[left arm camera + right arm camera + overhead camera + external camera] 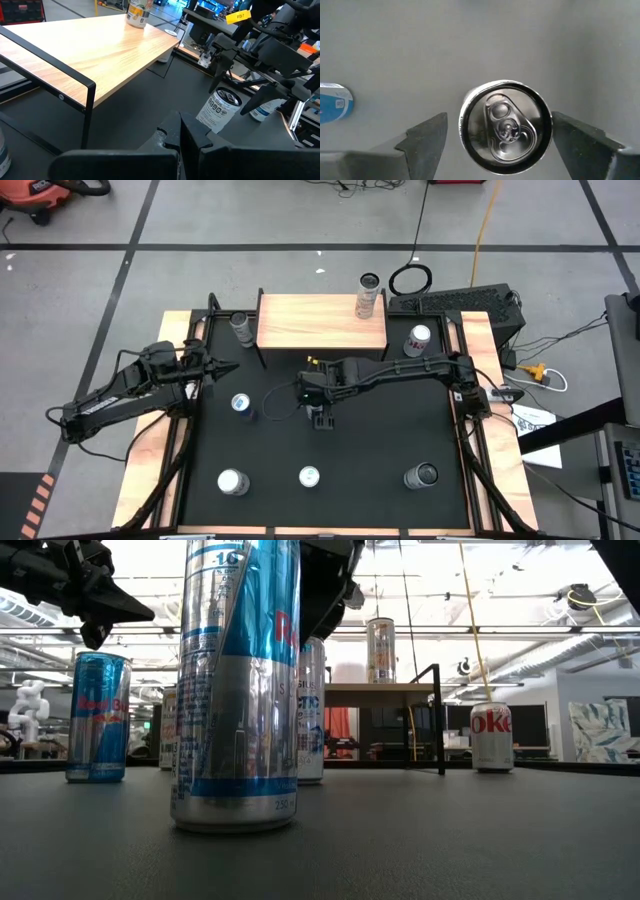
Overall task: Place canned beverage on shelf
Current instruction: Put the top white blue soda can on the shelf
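The shelf [320, 323] has a pale wood top on thin black legs and stands at the table's far side. One can [368, 296] stands upright on its right end. My right gripper [320, 418] hangs open over mid-table, pointing steeply down. A silver-topped can [505, 132] with a white and black label [221, 108] stands upright on the black mat below it. One finger [427, 137] is on each side of the can's top, with a gap showing. My left gripper [228, 368] is shut at the table's left, above the mat, holding nothing.
More upright cans stand on the mat: a blue one [240, 403] left of the right gripper, a Diet Coke [418, 340] right of the shelf, one [240, 328] by the shelf's left legs, and three along the near edge [232, 482], [309, 476], [422, 476].
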`<state>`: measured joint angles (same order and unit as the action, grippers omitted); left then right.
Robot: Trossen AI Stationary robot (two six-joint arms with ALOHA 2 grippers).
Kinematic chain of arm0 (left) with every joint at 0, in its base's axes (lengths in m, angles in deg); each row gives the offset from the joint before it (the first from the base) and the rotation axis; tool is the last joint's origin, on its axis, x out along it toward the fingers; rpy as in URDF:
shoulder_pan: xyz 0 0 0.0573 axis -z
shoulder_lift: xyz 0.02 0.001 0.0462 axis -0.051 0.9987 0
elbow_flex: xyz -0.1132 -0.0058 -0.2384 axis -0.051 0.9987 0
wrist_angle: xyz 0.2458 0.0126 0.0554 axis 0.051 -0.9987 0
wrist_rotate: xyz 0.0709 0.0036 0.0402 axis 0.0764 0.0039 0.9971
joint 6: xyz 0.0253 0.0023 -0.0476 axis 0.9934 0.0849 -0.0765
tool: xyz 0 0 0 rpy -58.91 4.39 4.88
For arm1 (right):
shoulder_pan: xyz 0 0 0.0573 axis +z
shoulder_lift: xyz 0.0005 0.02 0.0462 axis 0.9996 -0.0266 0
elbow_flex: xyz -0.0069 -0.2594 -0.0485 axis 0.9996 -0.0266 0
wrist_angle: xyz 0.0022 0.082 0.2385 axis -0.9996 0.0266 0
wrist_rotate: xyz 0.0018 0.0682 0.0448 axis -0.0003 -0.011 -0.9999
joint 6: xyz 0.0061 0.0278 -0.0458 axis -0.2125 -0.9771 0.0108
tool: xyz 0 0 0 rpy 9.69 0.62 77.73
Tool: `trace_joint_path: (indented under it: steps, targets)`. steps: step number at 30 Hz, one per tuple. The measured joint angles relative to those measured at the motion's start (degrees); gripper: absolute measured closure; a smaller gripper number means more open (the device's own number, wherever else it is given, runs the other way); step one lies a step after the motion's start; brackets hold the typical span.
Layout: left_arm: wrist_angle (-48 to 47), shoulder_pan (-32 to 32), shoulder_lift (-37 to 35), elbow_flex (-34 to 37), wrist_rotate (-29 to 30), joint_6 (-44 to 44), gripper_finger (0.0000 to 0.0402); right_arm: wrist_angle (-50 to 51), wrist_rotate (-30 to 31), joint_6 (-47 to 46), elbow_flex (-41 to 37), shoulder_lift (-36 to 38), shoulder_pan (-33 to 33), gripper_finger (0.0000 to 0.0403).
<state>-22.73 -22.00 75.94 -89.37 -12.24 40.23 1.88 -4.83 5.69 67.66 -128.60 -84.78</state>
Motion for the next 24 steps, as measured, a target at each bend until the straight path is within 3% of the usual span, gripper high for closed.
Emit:
trace_joint_path:
  steps: [14,24]
  targets:
    - [0.0,0.0,0.0,0.0,0.0,0.0,0.0401,0.0,-0.1,-0.5,0.0,0.0,-0.6,0.0127]
    - [0.0,0.0,0.0,0.0,0.0,0.0,0.0401,0.6,-0.1,-1.1,0.0,0.0,-1.1,0.0184]
